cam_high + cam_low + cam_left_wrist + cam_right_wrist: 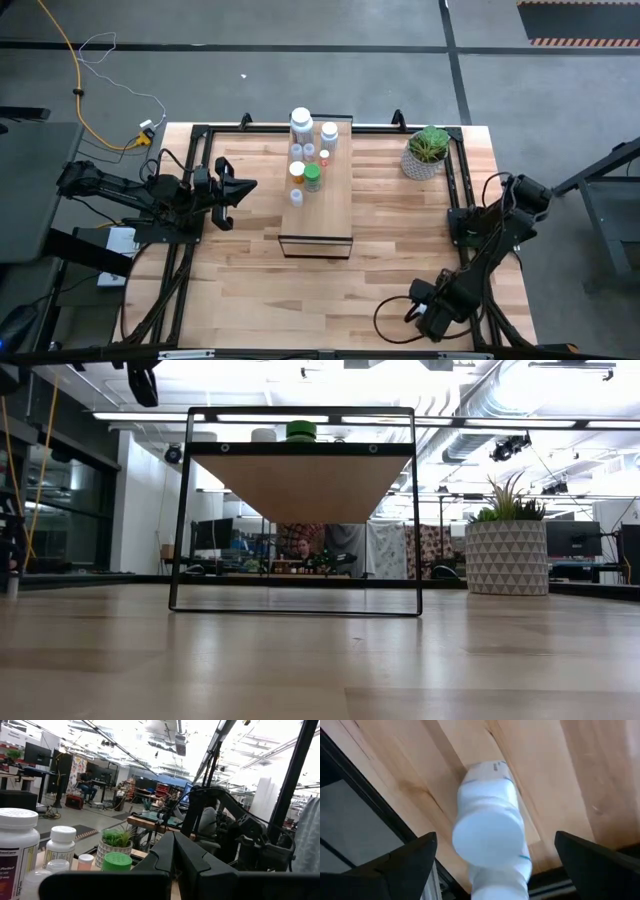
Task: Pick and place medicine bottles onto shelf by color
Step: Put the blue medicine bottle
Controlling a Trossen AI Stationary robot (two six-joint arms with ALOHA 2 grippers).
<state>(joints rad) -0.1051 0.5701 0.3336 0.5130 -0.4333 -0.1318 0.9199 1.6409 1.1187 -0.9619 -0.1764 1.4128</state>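
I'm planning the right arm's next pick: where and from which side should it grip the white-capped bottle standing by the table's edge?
Grip the white bottle across its round body, just below the cap, coming down from above. It appears to stand upright on the wooden table, and the right gripper already has open fingers either side of it.

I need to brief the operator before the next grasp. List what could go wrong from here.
1. The right gripper hangs open over a white bottle standing by the table's edge; a glancing close could knock it over.
2. The bottles on the shelf stand bunched at its far end, the green bottle among them; adding one could topple neighbours.
3. The left gripper sits close beside that cluster and could clip it when swinging.
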